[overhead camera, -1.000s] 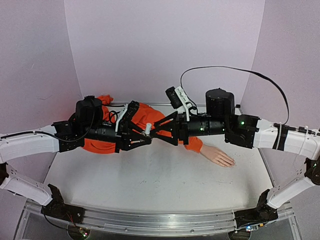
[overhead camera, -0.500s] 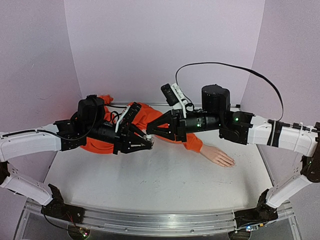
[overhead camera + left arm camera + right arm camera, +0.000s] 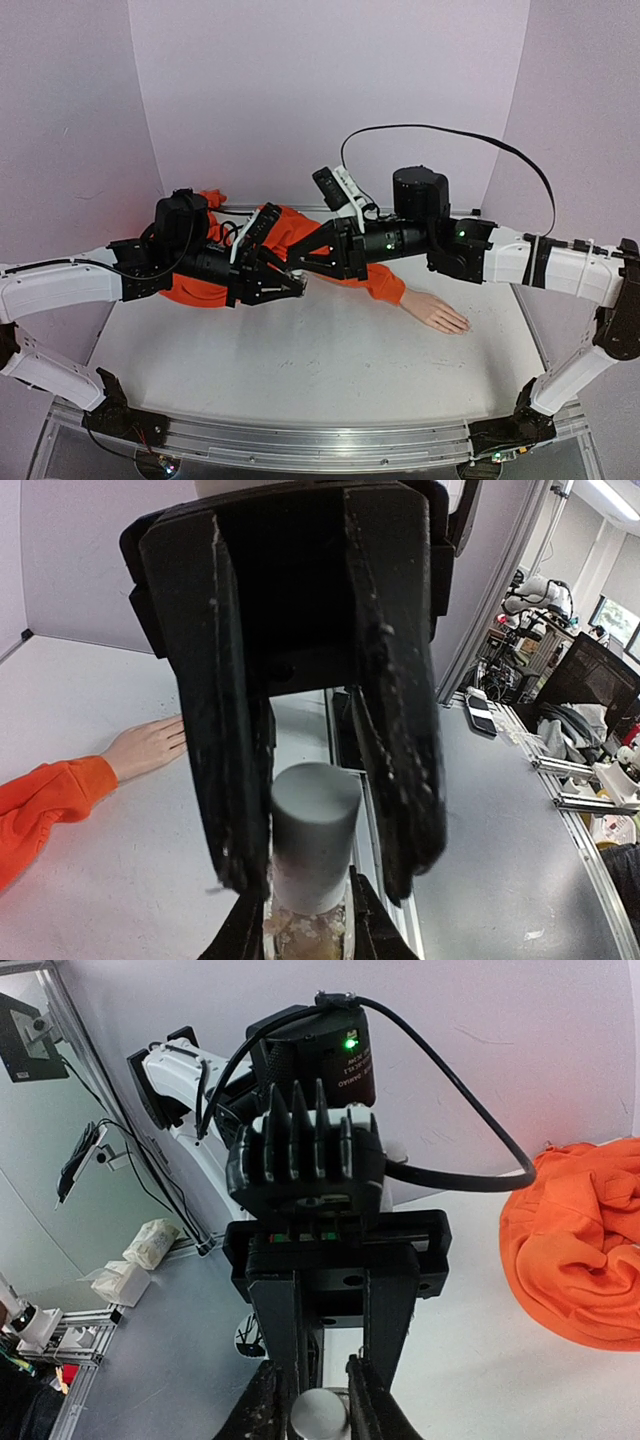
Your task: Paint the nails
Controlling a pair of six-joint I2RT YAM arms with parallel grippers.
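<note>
Left wrist: left fingers (image 3: 245, 935) clenched on bottle (image 3: 305, 932), right fingers (image 3: 230, 730) open around its cap (image 3: 315, 825), open table (image 3: 120, 870) toward mannequin hand (image 3: 145, 748)

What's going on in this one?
The left claw holds a small glassy bottle in the air above the table. The right claw is open around its grey cap, apparently to unscrew it. The mannequin hand lies flat on the table to the right, untouched, so painting hasn't started.
</note>
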